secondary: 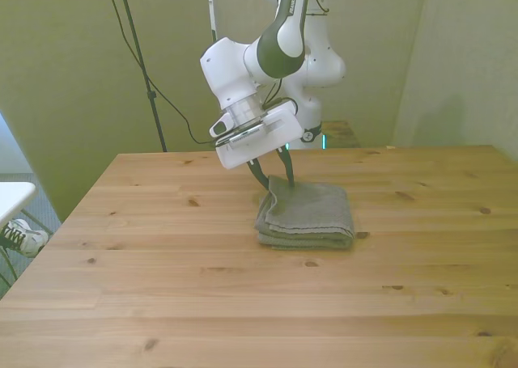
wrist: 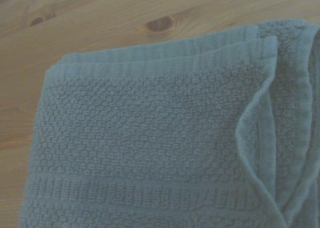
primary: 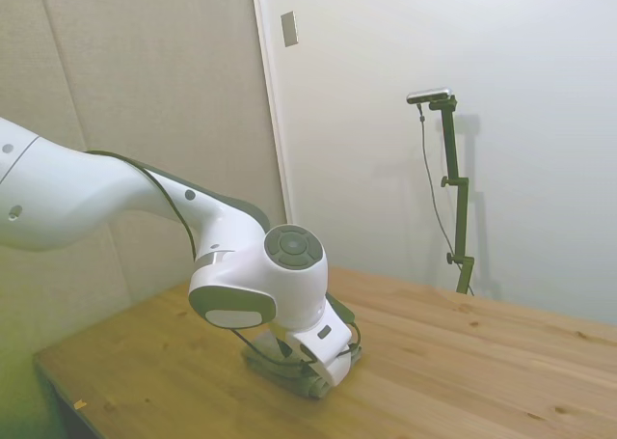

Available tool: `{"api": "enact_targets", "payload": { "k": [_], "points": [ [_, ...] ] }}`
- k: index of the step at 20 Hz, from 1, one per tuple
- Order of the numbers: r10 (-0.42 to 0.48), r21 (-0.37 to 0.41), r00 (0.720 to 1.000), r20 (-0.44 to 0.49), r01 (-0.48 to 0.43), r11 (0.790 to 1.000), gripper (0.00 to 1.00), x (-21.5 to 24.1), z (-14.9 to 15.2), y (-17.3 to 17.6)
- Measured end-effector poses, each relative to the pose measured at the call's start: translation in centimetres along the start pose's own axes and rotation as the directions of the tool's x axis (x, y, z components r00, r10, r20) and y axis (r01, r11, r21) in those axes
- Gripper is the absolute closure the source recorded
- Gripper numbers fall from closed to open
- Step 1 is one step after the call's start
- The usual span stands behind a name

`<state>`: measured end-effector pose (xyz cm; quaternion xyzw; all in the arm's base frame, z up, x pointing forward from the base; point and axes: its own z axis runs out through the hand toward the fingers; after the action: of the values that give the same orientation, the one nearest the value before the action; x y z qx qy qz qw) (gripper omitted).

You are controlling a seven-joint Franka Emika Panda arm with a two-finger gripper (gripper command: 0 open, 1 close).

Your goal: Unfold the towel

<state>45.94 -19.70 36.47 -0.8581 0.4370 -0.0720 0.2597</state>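
The towel (secondary: 307, 216) is seen folded in a thick stack near the middle of the bench (secondary: 162, 287), well away from every bench edge, with bare wood on all sides. The arm is bent down over it, the wrist tilted, so that the hand (secondary: 274, 174) is set at the towel's far corner on the front view's left. The two fingers are still apart there, closing around the raised corner of the towel. In the wrist view, a lifted hem fold (wrist: 260, 138) is shown along one side.
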Motion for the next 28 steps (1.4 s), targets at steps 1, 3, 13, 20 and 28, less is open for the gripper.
{"api": "enact_targets", "payload": {
  "k": [1, 3, 13, 20, 28],
  "points": [
    [0.0, 0.0, 1.0, 0.0, 0.0, 1.0, 1.0, 0.0, 0.0, 0.0],
    [0.0, 0.0, 1.0, -0.001, 0.0, 1.0, 1.0, 0.1, 0.0, 0.0],
    [0.007, -0.005, 1.0, 0.002, -0.007, 1.0, 1.0, 0.3, 0.2, 0.3],
    [-0.036, 0.025, 0.999, -0.017, 0.036, 0.999, 1.0, -0.1, -1.4, -2.9],
    [-0.176, 0.035, 0.984, 0.014, 0.176, 0.984, 1.0, -7.6, -0.6, -13.6]
  ]
}}
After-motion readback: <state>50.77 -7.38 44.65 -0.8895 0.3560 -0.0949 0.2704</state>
